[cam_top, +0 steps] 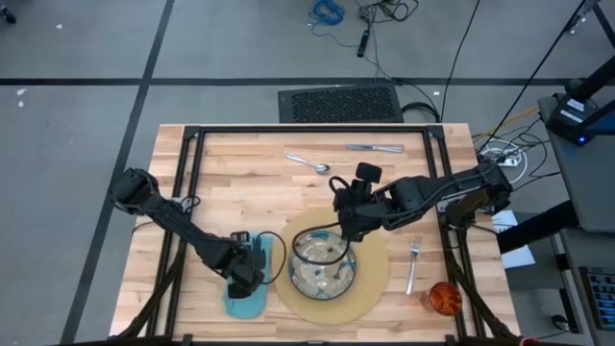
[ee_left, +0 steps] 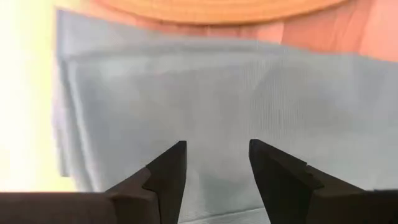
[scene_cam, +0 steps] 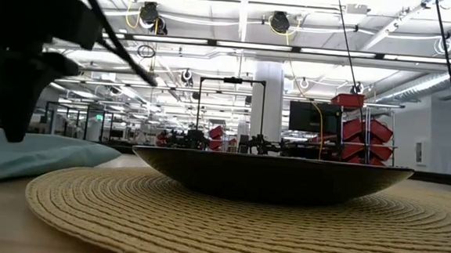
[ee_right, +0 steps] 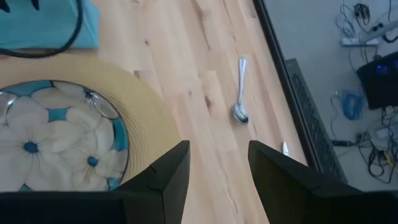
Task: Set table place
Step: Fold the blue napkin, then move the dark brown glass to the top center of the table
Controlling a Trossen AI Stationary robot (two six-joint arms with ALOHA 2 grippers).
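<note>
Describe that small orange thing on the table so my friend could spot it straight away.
Start at the round tan placemat with the flowered plate near the table's front edge. Just right of the mat lies a silver fork, and beyond its front end, by the table's front right corner, stands the orange cup. It is the only orange, see-through piece there; the cutlery is all silver.

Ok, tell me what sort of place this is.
Probably a robotics lab or workshop: the low view shows strip lights over shelves of red bins, and cables lie on the grey floor beside the table.
</note>
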